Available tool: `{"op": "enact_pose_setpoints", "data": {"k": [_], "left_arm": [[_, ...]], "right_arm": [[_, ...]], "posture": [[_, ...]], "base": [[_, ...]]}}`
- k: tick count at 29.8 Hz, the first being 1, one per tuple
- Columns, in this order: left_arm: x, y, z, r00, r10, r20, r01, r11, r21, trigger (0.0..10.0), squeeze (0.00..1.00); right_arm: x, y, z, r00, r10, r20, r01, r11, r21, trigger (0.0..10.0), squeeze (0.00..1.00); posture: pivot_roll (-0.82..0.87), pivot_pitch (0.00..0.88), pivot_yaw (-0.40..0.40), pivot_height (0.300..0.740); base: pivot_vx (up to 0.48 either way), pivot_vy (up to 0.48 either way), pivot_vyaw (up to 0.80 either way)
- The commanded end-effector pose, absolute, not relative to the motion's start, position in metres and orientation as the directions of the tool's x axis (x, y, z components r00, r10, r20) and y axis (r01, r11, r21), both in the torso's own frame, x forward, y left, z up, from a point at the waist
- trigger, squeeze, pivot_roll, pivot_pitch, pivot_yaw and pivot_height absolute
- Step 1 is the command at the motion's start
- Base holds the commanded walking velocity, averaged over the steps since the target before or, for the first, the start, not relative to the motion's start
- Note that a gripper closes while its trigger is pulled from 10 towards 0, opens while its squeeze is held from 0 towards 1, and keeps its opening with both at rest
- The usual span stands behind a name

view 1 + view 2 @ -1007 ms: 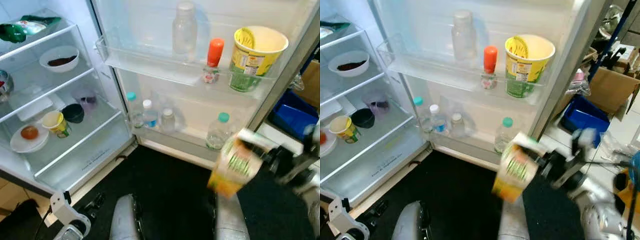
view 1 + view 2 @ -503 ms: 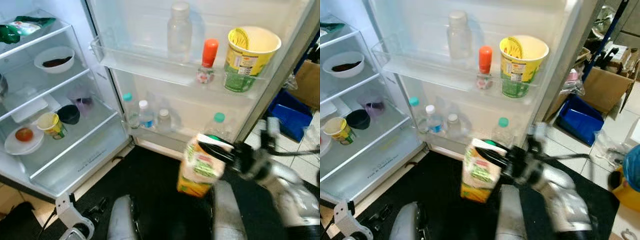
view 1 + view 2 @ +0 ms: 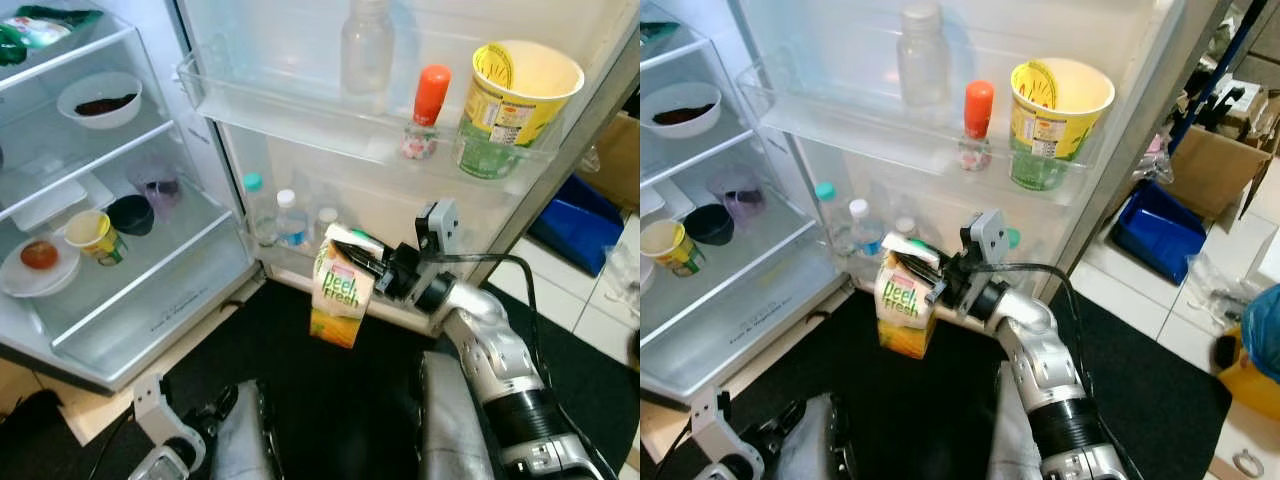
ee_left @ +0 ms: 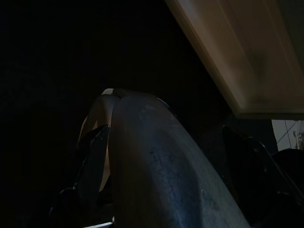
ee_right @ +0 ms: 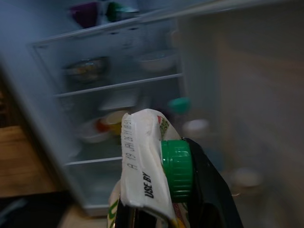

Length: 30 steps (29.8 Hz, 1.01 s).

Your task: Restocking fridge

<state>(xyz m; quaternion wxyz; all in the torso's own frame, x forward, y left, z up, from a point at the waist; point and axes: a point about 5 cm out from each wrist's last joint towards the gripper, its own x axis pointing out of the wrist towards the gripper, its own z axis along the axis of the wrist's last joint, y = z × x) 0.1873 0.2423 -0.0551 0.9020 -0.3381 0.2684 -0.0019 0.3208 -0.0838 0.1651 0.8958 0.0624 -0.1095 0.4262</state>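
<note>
My right gripper (image 3: pixel 362 258) is shut on the top of a juice carton (image 3: pixel 340 296) with a green cap (image 5: pixel 176 168) and an orange base. The carton hangs upright just in front of the fridge door's lower shelf (image 3: pixel 300 268), over the black mat. That shelf holds several small water bottles (image 3: pixel 292 218). The door's upper shelf (image 3: pixel 330 125) carries a clear bottle (image 3: pixel 366 48), an orange-capped bottle (image 3: pixel 425 113) and a yellow noodle cup (image 3: pixel 512 105). My left gripper (image 3: pixel 165 452) hangs low beside my body; the left wrist view is dark.
The open fridge body on the left has glass shelves with a white bowl (image 3: pixel 98 97), a dark cup (image 3: pixel 130 213), a yellow cup (image 3: pixel 92 236) and a plate (image 3: pixel 35 264). A blue bin (image 3: pixel 585 220) and a cardboard box (image 3: pixel 1212 168) stand to the right on the tiled floor.
My right arm has swung the carton from the right leftward, close to the door's lower shelf. The camera has shifted slightly.
</note>
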Motion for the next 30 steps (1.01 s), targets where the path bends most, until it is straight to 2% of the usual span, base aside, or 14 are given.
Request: {"op": "enact_pose_setpoints", "data": {"k": [1,4,7,17,18,27,30], "left_arm": [[0.182,0.236,-0.059,0.841,-0.214,-0.497,-0.167,0.771,-0.614,10.0,0.0],[0.185,0.236,-0.057,0.847,-0.221,-0.483,-0.152,0.771,-0.618,10.0,0.0],[0.187,0.236,-0.054,0.849,-0.253,-0.465,-0.107,0.778,-0.619,10.0,0.0],[0.176,0.237,-0.057,0.824,-0.303,-0.478,-0.066,0.787,-0.613,10.0,0.0],[0.173,0.237,-0.058,0.82,-0.317,-0.477,-0.054,0.787,-0.615,10.0,0.0],[0.166,0.235,-0.06,0.812,-0.328,-0.484,-0.049,0.787,-0.615,10.0,0.0],[0.164,0.232,-0.062,0.807,-0.333,-0.487,-0.049,0.785,-0.618,10.0,0.0]], "right_arm": [[0.325,-0.083,0.167,0.642,0.72,0.263,-0.748,0.664,0.006,10.0,0.0],[0.33,-0.083,0.171,0.661,0.699,0.272,-0.724,0.69,-0.014,10.0,0.0],[0.343,-0.085,0.188,0.707,0.628,0.324,-0.645,0.761,-0.068,10.0,0.0],[0.345,-0.081,0.212,0.679,0.596,0.429,-0.604,0.786,-0.135,10.0,0.0],[0.346,-0.077,0.218,0.66,0.606,0.444,-0.582,0.786,-0.207,10.0,0.0],[0.337,-0.064,0.236,0.576,0.661,0.482,-0.576,0.746,-0.334,10.0,0.0],[0.325,-0.058,0.237,0.525,0.705,0.477,-0.596,0.705,-0.385,10.0,0.0]], "posture": [[-0.01,0.266,0.009,0.537],[-0.01,0.29,0.013,0.537],[0.0,0.325,0.021,0.537],[0.05,0.388,0.048,0.537],[0.06,0.399,0.049,0.537],[0.05,0.414,0.043,0.537],[0.05,0.413,0.038,0.537]], "base": [[0.0,0.0,0.0],[0.0,0.0,0.0],[0.0,0.0,0.0],[0.0,0.0,0.0],[0.0,0.0,0.0],[0.0,0.0,0.0],[0.0,0.0,0.0]]}}
